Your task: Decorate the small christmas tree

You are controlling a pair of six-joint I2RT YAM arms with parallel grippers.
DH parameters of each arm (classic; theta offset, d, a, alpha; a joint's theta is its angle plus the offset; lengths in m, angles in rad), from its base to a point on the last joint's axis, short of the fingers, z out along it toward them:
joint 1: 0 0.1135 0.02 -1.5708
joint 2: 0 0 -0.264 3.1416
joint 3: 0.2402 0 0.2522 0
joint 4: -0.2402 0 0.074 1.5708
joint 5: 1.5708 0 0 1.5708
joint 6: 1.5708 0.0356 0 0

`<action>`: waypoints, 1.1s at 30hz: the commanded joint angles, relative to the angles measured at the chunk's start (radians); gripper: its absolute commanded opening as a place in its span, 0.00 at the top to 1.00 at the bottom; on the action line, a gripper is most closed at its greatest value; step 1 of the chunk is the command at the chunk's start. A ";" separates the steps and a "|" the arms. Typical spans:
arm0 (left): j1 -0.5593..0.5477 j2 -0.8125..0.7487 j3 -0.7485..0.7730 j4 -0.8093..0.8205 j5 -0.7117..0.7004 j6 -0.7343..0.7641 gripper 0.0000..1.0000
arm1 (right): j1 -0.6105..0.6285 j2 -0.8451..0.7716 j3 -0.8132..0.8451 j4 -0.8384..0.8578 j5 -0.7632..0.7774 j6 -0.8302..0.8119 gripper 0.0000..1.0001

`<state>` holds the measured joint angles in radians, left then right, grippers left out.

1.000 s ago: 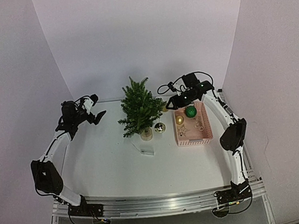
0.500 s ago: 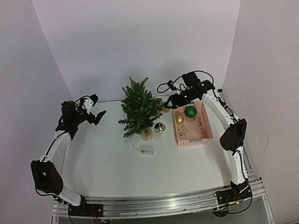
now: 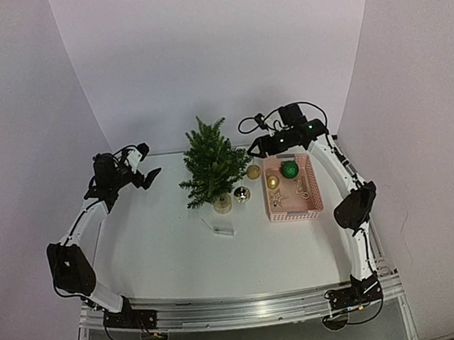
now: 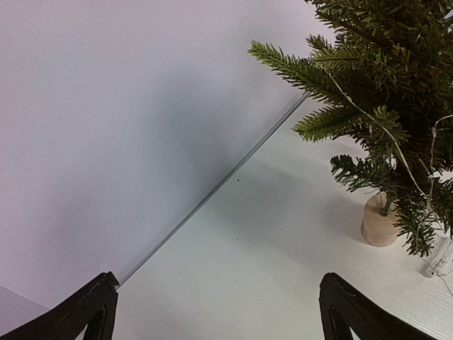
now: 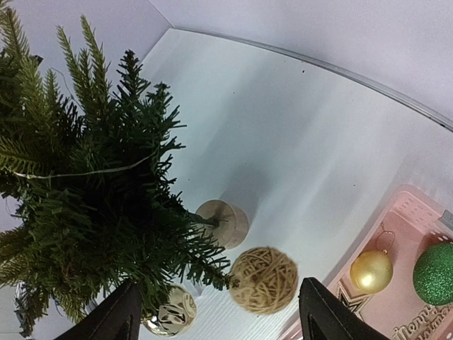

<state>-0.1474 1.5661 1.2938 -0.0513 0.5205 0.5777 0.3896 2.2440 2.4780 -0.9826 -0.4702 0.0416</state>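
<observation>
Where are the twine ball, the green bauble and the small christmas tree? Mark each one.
twine ball (image 5: 263, 279): right wrist view, middle of its woven surface.
green bauble (image 5: 435, 275): right wrist view, centre of its glittery face.
small christmas tree (image 3: 213, 167): top external view, middle of its foliage.

Right hand (image 3: 253, 148) now wider, back from twine ball (image 5: 263, 279).

The top camera sits high behind both arms (image 3: 83, 221) and looks down from far away on the whole tabletop (image 3: 161, 243). The left wrist camera is low and close, looking past the left pincer (image 4: 218, 280) at one side of the small christmas tree (image 4: 382, 42). The right wrist camera looks down past the right pincer (image 5: 219, 283) from close above the tree, which all three views share.
</observation>
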 commanded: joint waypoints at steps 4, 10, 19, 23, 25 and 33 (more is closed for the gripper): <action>0.005 -0.044 -0.002 0.019 -0.006 0.005 0.01 | -0.045 -0.077 0.011 0.082 0.085 0.143 0.25; 0.005 -0.047 -0.007 0.018 -0.012 0.005 0.01 | -0.087 -0.087 -0.078 0.090 0.291 0.240 0.27; 0.005 -0.045 -0.007 -0.005 -0.026 0.014 0.00 | -0.106 -0.062 -0.234 0.086 0.602 0.288 0.25; 0.005 -0.037 0.000 -0.006 -0.031 0.009 0.01 | -0.106 -0.012 -0.239 0.087 0.570 0.278 0.22; 0.005 -0.035 0.001 -0.011 -0.037 0.010 0.00 | -0.106 0.014 -0.230 0.086 0.499 0.270 0.20; 0.006 -0.015 0.020 -0.031 -0.044 0.017 0.01 | -0.103 0.107 -0.248 0.089 0.353 0.326 0.26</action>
<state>-0.1474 1.5646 1.2934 -0.0766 0.4880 0.5837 0.2802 2.3039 2.2341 -0.8990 -0.0293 0.3318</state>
